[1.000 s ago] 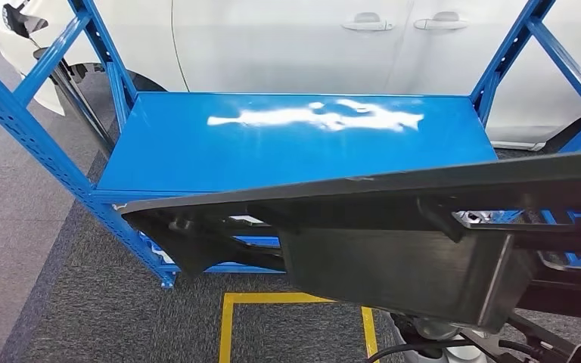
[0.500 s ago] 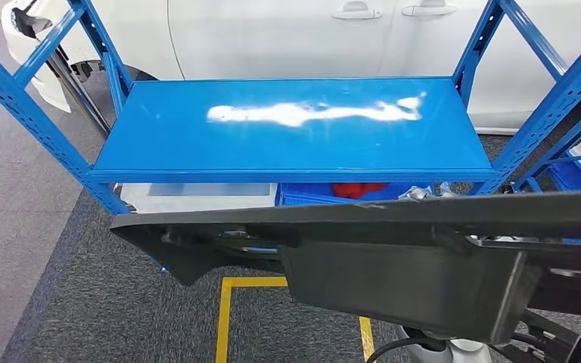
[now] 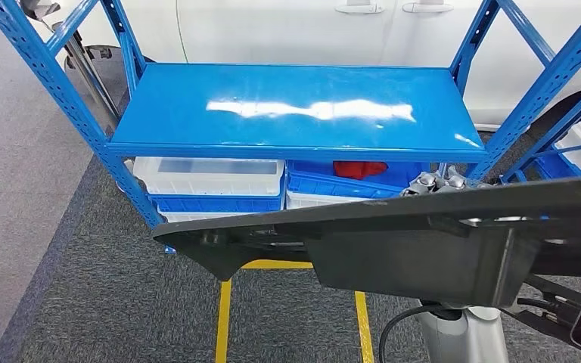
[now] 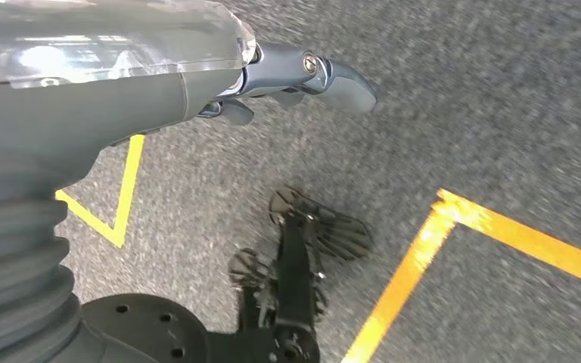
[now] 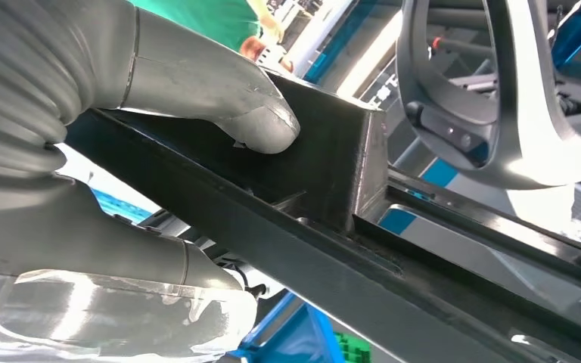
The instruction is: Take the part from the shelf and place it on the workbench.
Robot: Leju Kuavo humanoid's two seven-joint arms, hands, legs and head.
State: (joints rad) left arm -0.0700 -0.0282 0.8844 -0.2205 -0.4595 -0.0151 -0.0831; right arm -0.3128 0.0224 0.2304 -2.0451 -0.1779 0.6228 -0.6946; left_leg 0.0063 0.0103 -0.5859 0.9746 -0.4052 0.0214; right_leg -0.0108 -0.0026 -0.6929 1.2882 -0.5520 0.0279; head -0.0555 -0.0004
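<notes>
stretching across the near foreground of the head view, a long black plastic car trim part (image 3: 416,246) hangs in the air in front of the shelf, clear of it, its pointed end reaching left. the right hand (image 5: 144,144) grips this part, thumb pressed on one face and the other fingers wrapped under its edge. the left hand (image 4: 272,79) hangs over grey carpet (image 3: 83,302) with yellow floor tape (image 3: 223,321), its dark fingers (image 4: 333,76) loosely curled and holding nothing. beyond stands the blue steel shelf (image 3: 295,113), its top board bare and glossy. under it sit white and blue bins (image 3: 212,181). farthest back is a white car (image 3: 287,30).
</notes>
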